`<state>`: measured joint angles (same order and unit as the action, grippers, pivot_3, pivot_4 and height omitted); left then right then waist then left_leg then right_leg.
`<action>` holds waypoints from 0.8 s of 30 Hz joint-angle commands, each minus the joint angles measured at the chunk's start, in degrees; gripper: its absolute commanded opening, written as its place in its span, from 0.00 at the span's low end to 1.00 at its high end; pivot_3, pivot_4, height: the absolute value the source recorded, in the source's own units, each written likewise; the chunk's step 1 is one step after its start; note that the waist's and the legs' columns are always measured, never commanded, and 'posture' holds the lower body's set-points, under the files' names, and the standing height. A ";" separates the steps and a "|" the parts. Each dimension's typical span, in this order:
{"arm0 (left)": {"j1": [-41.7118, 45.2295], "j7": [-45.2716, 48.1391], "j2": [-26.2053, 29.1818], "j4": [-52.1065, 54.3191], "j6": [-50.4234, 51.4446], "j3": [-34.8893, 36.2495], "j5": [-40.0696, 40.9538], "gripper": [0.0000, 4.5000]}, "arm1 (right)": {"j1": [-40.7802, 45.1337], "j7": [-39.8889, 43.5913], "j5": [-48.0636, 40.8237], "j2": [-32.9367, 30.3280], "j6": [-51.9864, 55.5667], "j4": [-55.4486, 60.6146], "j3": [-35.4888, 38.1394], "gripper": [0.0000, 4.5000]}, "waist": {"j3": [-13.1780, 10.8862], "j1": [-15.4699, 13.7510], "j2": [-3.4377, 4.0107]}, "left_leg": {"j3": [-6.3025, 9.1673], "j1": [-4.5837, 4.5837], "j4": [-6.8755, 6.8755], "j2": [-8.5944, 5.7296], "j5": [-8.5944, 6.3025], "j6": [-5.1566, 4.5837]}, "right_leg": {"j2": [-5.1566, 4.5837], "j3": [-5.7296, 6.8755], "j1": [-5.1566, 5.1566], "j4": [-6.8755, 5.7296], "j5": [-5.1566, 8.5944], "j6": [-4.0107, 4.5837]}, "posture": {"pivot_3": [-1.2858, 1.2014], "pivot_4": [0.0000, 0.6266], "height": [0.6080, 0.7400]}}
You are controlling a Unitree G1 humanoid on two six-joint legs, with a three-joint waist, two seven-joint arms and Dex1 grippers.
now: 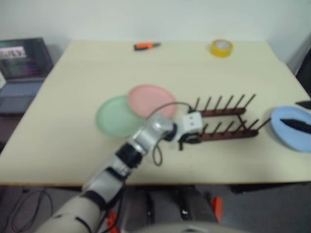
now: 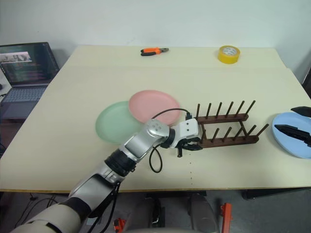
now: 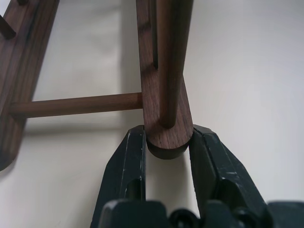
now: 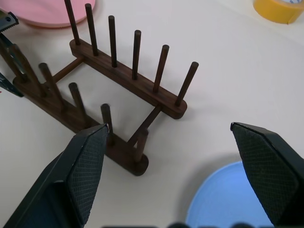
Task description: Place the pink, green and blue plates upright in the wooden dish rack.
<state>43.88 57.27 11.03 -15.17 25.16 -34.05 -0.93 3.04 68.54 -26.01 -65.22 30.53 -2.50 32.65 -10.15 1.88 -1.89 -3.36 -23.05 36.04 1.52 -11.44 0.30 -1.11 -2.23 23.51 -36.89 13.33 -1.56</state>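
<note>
Left pincer [image 3: 168, 142]: pinching the near rail end of the wooden dish rack [image 2: 226, 127] — likely to reposition it.
Right pincer [image 4: 190, 147]: spread wide above the blue plate [image 2: 293, 133], probably readying a pickup.
Pink plate [image 2: 153, 105], green plate [image 2: 116, 123]: flat on the worktop [image 2: 73, 97] behind the left pincer — unracked.

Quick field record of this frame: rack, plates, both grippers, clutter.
rack: wooden dish rack on the table, no plates in it
left gripper: left gripper shut on the end of the rack's near rail
right gripper: right gripper open, above the blue plate, holding nothing
pink plate: pink plate flat, overlapping the green plate
blue plate: flat, at the table's right edge
clutter: yellow tape roll, orange pliers, laptop
</note>
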 commanded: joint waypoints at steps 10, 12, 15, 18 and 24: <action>2.21 -1.79 -1.40 -2.01 -1.17 1.41 -3.10 0.21 | -1.78 -1.35 -1.27 0.86 -0.12 2.94 3.40 1.00 | -0.02 -0.03 -0.03 | 0.00 -0.01 0.01 0.00 0.00 0.00 | -0.02 -0.01 -0.01 0.02 -0.01 -0.02 | 0.52 0.24 1.00; 2.21 -2.40 -2.28 -2.21 -0.58 1.49 -3.23 0.21 | -1.94 -1.33 -1.20 0.86 -0.16 2.93 3.24 1.00 | -0.03 -0.04 -0.05 | 0.00 -0.01 0.01 0.00 0.00 0.00 | -0.02 -0.01 0.00 0.01 -0.01 -0.02 | 0.52 0.24 1.00; 1.59 -2.19 -3.09 -1.40 -0.05 1.37 -2.78 0.21 | -1.90 -1.32 -1.14 0.77 -0.16 2.77 3.17 1.00 | -0.03 -0.04 -0.05 | 0.01 -0.01 0.01 0.00 0.00 0.00 | -0.02 0.00 -0.01 0.01 -0.01 -0.02 | 0.52 0.24 1.00; 1.46 -3.08 -3.14 -1.85 0.97 0.78 -4.05 0.21 | -1.80 -1.22 -1.18 0.59 -0.05 2.83 3.09 1.00 | -0.04 -0.03 -0.06 | 0.00 -0.01 0.01 -0.01 0.00 0.00 | -0.02 -0.01 0.00 0.01 -0.01 -0.02 | 0.52 0.24 1.00; 1.30 -3.31 -2.31 -1.90 2.00 0.58 -5.23 0.52 | -1.54 -1.15 -1.29 0.56 0.04 2.87 2.75 1.00 | -0.04 -0.02 -0.07 | 0.02 0.01 0.01 0.00 0.00 0.00 | -0.02 0.00 -0.02 0.01 -0.01 -0.02 | 0.52 0.24 1.00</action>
<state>44.69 53.92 8.68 -18.32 26.91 -33.48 -5.58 0.93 67.43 -26.10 -64.03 30.57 -0.78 33.19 -10.19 1.86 -1.97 -3.35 -23.05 36.05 1.52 -11.44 0.30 -1.13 -2.23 23.50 -36.88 13.32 -1.57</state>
